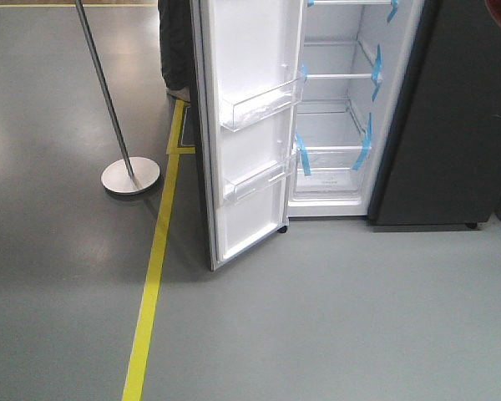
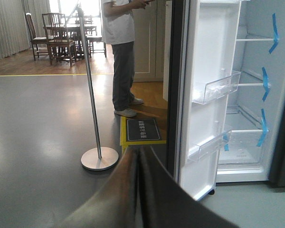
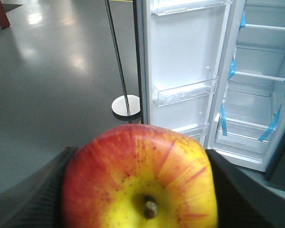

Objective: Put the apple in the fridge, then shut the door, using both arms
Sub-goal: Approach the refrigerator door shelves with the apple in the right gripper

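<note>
Right gripper (image 3: 138,187) is clasping the apple (image 3: 140,161), facing the open fridge (image 3: 256,99) for shelving; left gripper (image 2: 138,190), clenched empty, is facing the door (image 2: 210,47).

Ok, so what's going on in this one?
The right gripper is clamped on a red-and-yellow apple, held out in front of the fridge and not yet inside it. The door is swung wide open, showing its white lining and clear bins. The left gripper is shut on nothing and points towards the door's edge. A person stands behind the door, near a silver pole stand.
</note>
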{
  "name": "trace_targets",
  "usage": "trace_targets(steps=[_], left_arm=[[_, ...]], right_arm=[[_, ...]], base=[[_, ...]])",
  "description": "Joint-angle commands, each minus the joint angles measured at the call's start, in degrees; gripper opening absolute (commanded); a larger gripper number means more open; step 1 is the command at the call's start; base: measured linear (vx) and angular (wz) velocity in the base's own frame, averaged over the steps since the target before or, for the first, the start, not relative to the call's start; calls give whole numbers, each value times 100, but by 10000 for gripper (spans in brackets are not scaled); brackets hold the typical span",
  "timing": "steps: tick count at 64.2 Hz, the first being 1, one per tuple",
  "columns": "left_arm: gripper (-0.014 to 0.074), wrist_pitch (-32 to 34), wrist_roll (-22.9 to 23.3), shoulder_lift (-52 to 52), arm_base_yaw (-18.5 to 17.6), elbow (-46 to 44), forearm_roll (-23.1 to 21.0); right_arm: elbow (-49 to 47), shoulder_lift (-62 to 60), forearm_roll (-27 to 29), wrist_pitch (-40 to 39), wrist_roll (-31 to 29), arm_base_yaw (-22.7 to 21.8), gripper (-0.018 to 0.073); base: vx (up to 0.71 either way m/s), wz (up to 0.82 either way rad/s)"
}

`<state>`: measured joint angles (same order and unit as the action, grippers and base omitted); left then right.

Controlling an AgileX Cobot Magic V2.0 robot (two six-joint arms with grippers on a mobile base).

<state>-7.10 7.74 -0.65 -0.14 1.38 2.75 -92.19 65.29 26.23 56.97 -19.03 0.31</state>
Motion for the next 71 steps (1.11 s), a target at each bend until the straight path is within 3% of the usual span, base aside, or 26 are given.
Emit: trace_targets(steps=[1,71], left_arm=[[-6,432,57,-83,-41,-100,-2],[-6,432,57,-83,-41,-100,-2]], right_arm=[[-171,-77,132,-447,-40,-31,196],[-171,-77,132,-447,-40,-31,196]], base=[[16,-1],[15,3]])
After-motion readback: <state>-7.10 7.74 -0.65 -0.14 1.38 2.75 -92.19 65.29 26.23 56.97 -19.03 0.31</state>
